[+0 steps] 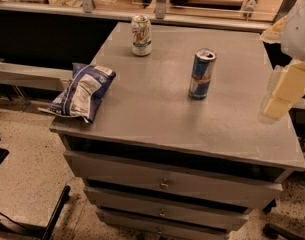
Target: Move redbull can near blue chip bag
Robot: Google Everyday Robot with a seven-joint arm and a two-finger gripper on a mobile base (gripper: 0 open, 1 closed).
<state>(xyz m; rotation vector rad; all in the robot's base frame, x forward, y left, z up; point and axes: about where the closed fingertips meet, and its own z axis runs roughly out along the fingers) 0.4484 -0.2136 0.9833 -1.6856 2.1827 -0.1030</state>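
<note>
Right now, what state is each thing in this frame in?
redbull can: upright, mid-table, not held.
blue chip bag: lying on its side at the left edge.
white and green can: upright near the back edge.
gripper: over the right edge, apart from the redbull can.
drawers: shut.

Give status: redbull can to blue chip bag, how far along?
Done: nothing. The redbull can stands upright, well apart from the blue chip bag off to its left. In hand: the pincer hovers right of the can, not touching it. Left: grasp, carry, place.
</note>
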